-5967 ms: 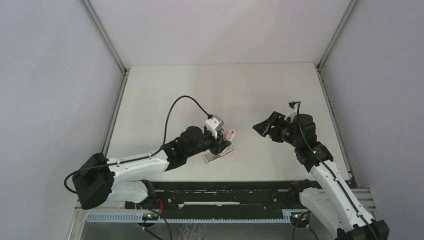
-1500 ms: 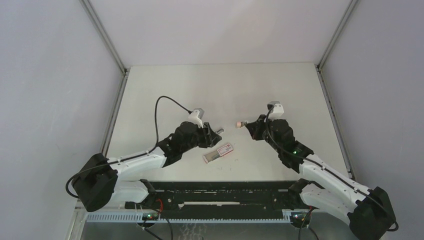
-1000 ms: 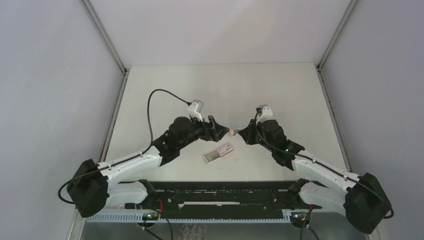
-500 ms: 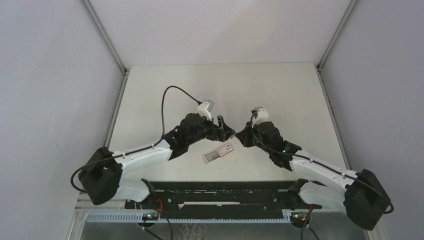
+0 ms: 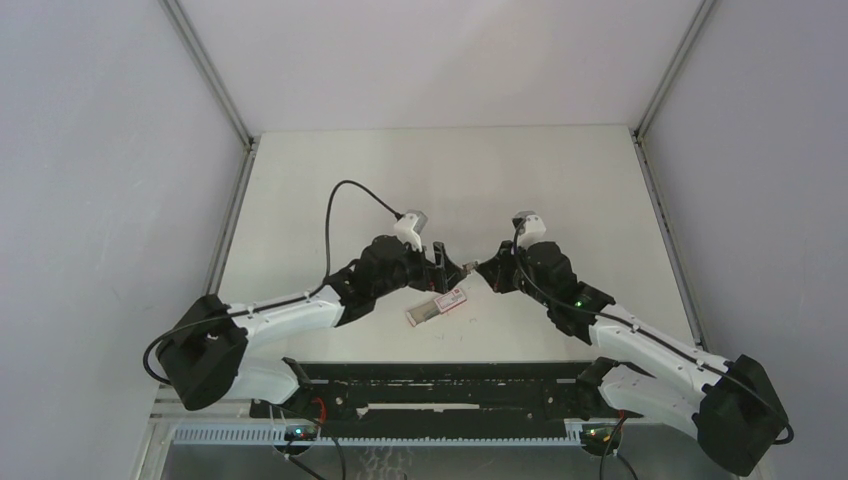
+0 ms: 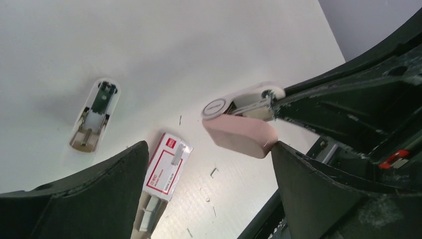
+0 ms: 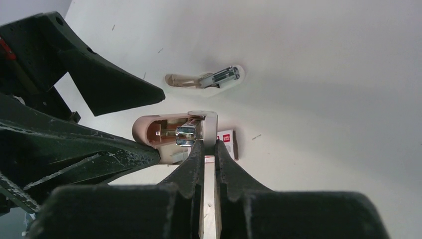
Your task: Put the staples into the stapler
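Wrist views alone show me one loose piece (image 6: 94,115), maybe a base, on the bench (image 6: 149,40); one staple box (image 6: 166,164); right end effector (image 7: 209,144) pinches one stapler (image 6: 241,130), left end effector (image 6: 209,149) gapes.

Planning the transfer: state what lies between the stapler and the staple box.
Bare table with loose staples separates stapler and staple box, in the left wrist view.

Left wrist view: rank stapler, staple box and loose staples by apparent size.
1. stapler: looks largest, but it is held up nearer the camera, so its lead over the box is unsure.
2. staple box.
3. loose staples: tiny specks.
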Robot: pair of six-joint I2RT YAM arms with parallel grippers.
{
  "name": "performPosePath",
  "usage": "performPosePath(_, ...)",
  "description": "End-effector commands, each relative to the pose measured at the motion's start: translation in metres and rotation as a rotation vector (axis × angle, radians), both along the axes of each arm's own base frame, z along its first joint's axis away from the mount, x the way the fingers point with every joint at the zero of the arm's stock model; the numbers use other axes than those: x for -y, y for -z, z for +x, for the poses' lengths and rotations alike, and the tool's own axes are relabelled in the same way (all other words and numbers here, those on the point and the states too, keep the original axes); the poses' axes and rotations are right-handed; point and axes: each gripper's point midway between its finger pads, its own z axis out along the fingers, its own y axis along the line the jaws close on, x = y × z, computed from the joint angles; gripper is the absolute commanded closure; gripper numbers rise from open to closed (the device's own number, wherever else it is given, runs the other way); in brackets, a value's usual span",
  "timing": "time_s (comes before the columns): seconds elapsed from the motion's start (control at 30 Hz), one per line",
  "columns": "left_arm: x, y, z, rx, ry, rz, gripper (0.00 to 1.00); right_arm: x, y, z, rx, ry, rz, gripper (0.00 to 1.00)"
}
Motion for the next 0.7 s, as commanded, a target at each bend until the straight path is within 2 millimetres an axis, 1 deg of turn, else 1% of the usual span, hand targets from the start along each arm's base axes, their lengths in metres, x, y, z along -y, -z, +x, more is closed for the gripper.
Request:
performPosePath(0.0, -0.017, 0.016, -0.004, -0.001, -0.041, 0.044, 0.04, -0.005, -0.047, 0.007, 0.096, -0.007, 0.095, 1.00)
performPosePath(0.2, -0.033, 0.030, -0.008, -0.016, -0.083, 0.069, 0.04, -0.001, -0.053, 0.003, 0.094, -0.022, 0.115, 1.00)
performPosePath(0.3, -0.035, 0.032, -0.009, -0.017, -0.084, 0.059, 0.04, 0.001, -0.055, 0.002, 0.099, -0.026, 0.120, 1.00)
performPosePath(0.37, -0.031, 0.021, -0.014, 0.018, -0.048, 0.014, 0.06, 0.003, -0.052, 0.003, 0.097, -0.017, 0.103, 1.00)
performPosePath(0.47, -0.027, -0.009, -0.016, 0.091, -0.015, -0.046, 0.06, 0.006, -0.043, 0.007, 0.086, 0.004, 0.075, 1.00)
performPosePath(0.57, -0.022, -0.040, -0.016, 0.158, 0.005, -0.078, 0.05, 0.001, -0.037, 0.009, 0.084, 0.004, 0.059, 1.00)
performPosePath(0.67, -0.015, -0.062, -0.014, 0.193, 0.018, -0.108, 0.05, -0.008, -0.032, 0.010, 0.083, -0.005, 0.047, 1.00)
